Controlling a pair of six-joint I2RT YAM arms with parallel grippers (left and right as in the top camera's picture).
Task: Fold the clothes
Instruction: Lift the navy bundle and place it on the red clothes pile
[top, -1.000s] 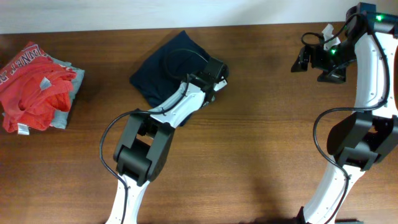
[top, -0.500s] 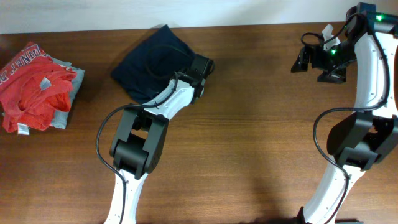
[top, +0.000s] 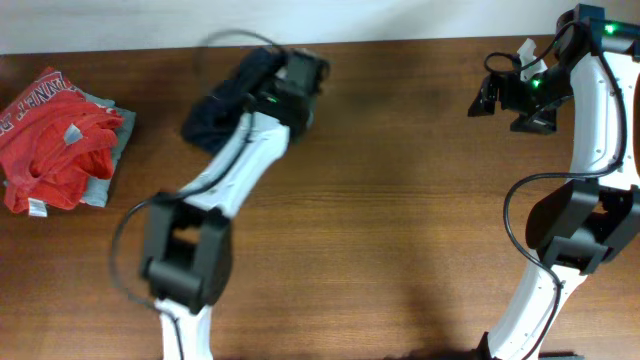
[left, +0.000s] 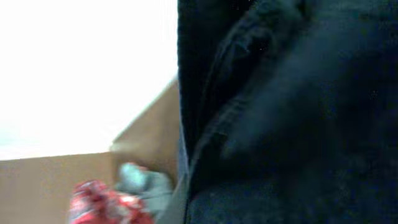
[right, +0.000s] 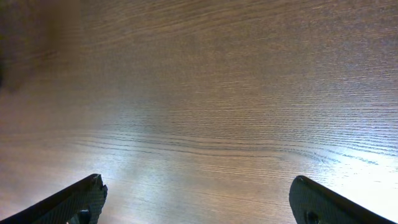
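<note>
A: Starting with the desk (top: 400, 220), what is it like?

B: Dark brown wood with a fine grain running along it. Under the right wrist camera a pale glare lies across the boards. Past the far edge there is a plain white wall (top: 400, 20).

A: And the clothes?

B: The clothes (top: 222, 100), a navy-blue garment, sit bunched up by the far edge, left of the middle. From the left wrist camera the dark cloth fills most of the view, very close, with a stitched seam running down it.

A: Is the left arm gripping it?

B: The left arm (top: 250, 150) reaches from the near edge up to the garment, and its end is right against the cloth. From above it is smeared with blur, and the left fingers don't show in the wrist view. They are clamped on the cloth.

A: The other arm?

B: The right arm (top: 600, 110) stands by the far right corner, well apart from the garment. The right fingers (right: 78, 199) are spread wide, with only bare wood between them.

A: Anything else lying there?

B: A red garment (top: 50, 130) with white lettering, crumpled on top of a light grey garment (top: 98, 188), at the left edge. That pile is well apart from the navy one.
</note>
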